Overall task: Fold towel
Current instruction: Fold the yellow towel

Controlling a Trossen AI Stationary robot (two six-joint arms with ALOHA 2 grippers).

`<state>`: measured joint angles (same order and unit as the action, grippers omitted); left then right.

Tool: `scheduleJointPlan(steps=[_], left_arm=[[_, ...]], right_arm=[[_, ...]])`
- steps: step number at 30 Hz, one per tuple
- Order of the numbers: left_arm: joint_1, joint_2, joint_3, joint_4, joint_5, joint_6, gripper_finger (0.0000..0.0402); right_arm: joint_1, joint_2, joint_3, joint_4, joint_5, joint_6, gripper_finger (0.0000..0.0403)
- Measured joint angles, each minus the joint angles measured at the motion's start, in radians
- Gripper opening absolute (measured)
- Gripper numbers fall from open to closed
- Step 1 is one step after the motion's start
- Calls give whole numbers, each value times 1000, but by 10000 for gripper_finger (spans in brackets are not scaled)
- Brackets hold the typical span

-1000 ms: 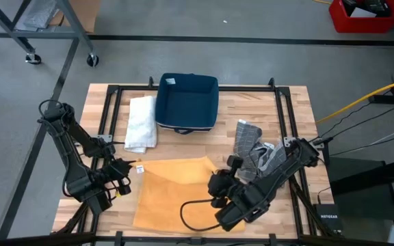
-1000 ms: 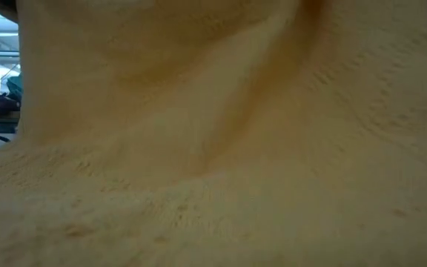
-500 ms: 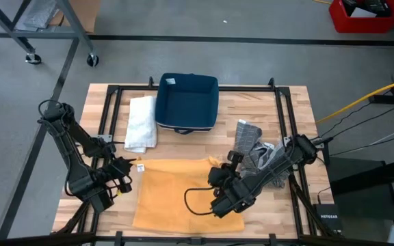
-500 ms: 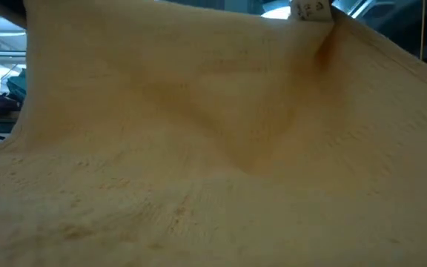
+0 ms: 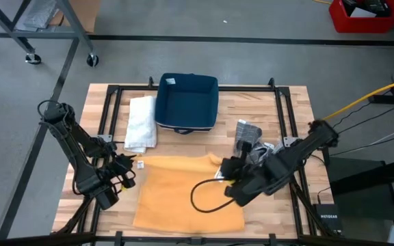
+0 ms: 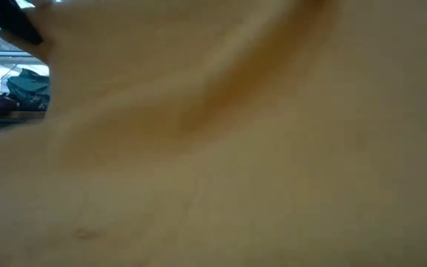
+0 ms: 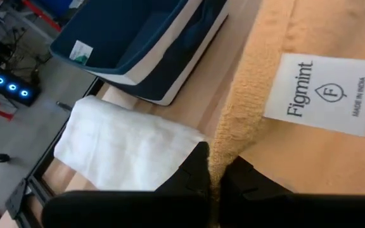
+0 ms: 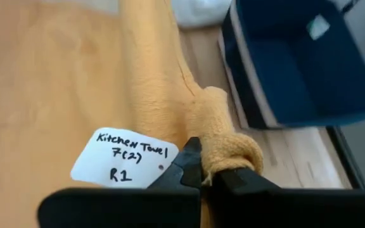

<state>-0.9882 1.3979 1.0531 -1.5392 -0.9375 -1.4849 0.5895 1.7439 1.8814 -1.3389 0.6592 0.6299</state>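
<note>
1. Since the earlier picture, the right gripper (image 5: 223, 166) has drawn back to the right and toward the far side. It was already at the far right corner of the orange terry towel (image 5: 183, 195), and it still is. The left gripper (image 5: 130, 165) has hardly moved.
2. The towel lies on the near half of the wooden slat table (image 5: 293, 123), between the two arms. Its far edge is held up well above the table, and a loop of the right arm's black cable (image 5: 204, 198) hangs above it.
3. I judge the towel to be light, soft and limp. It will sag and bunch where nothing supports it, and it is not fragile. The pile gives good friction, so corners and hemmed edges are the best places to hold.
4. The left gripper is closed on the towel's far left edge, near the white printed label (image 7: 322, 95).
5. The right gripper (image 8: 203, 174) is closed on a bunched far right corner, beside a handwritten white tag (image 8: 124, 159).
6. Both arms reach in from the table's sides, with the wrists well above the surface.
7. Beyond the towel are a folded white towel (image 5: 141, 123), a dark blue fabric bin (image 5: 187, 101) and a grey patterned cloth (image 5: 248, 140).
</note>
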Motion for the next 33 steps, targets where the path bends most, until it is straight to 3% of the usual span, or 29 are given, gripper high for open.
scheduleJointPlan(steps=[4, 7, 14, 19, 24, 29, 33], left_arm=[[0, 0, 0, 18, 2, 7, 0], [0, 0, 0, 25, 2, 32, 0], [0, 0, 0, 29, 11, 48, 0], [0, 0, 0, 29, 12, 80, 0], [-4, 0, 1, 32, 18, 79, 0], [-29, 0, 1, 32, 57, 98, 0], [-40, 0, 1, 31, 64, 226, 0]], right_arm=[[0, -57, -17, 15, 36, -35, 5], [0, -112, -140, 97, 37, -20, 5], [36, -240, -649, 659, -69, 32, 5], [61, -301, -877, 981, -83, 44, 5], [66, -338, -967, 1113, -100, 73, 5], [66, -355, -973, 1153, -207, 92, 5], [66, -375, -973, 1062, -151, 94, 5]])
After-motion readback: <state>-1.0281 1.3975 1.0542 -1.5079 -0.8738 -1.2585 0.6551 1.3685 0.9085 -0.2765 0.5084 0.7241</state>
